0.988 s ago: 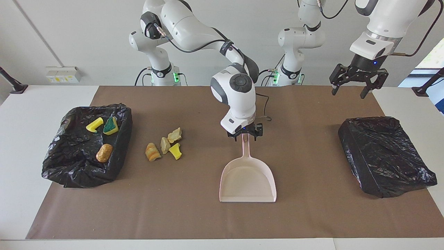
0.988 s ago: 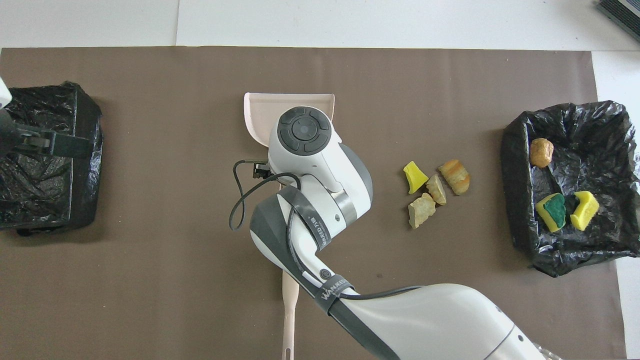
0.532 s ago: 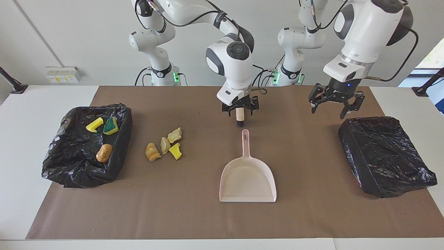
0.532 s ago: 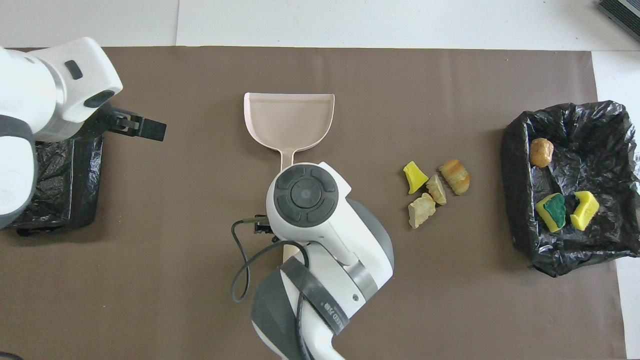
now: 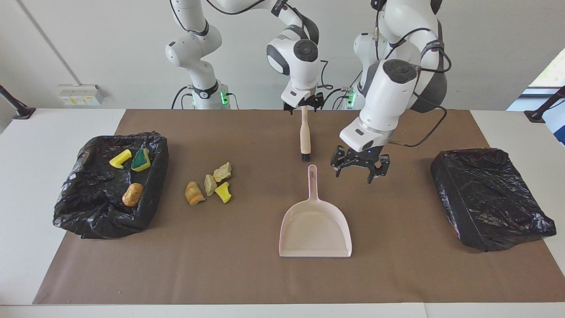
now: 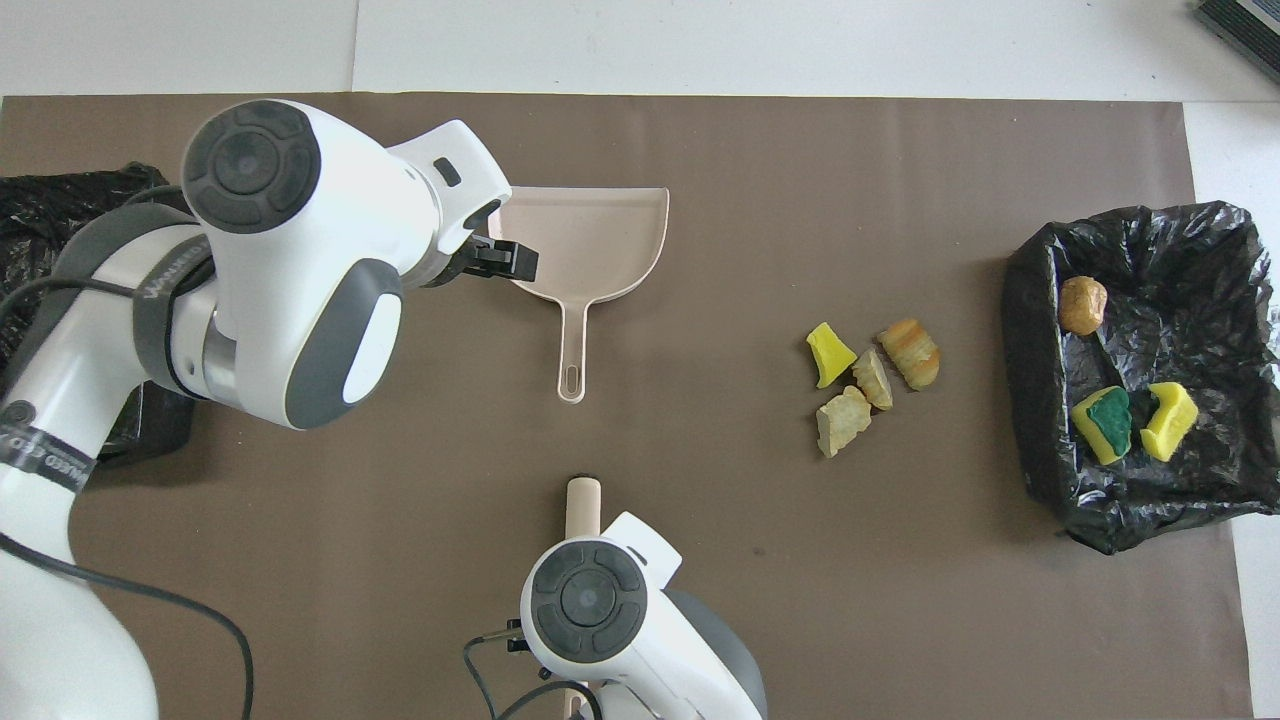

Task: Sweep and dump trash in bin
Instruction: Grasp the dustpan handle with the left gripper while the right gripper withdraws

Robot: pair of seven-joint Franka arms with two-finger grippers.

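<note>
Two hands raised: left hand (image 5: 360, 169) spread empty beside dustpan (image 5: 315, 226) handle; right hand (image 5: 303, 104) open over brush (image 5: 304, 134), frame centre

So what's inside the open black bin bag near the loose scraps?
Three scraps lie in the open bag: a yellow piece, a green-and-yellow sponge and an orange-brown lump. Its crumpled folds could hide more.

Seven small scraps of trash show in all. Four lie loose on the brown mat left of centre (image 5: 209, 185): two pale beige chunks, one orange-brown lump, one yellow sponge piece. Three sit in the open black-lined bin at the left (image 5: 88, 207). A second black-bagged bin is at the right (image 5: 490, 198). One beige plastic dustpan (image 5: 315, 229) lies at centre, one beige-handled brush (image 5: 304, 137) above it.
</note>
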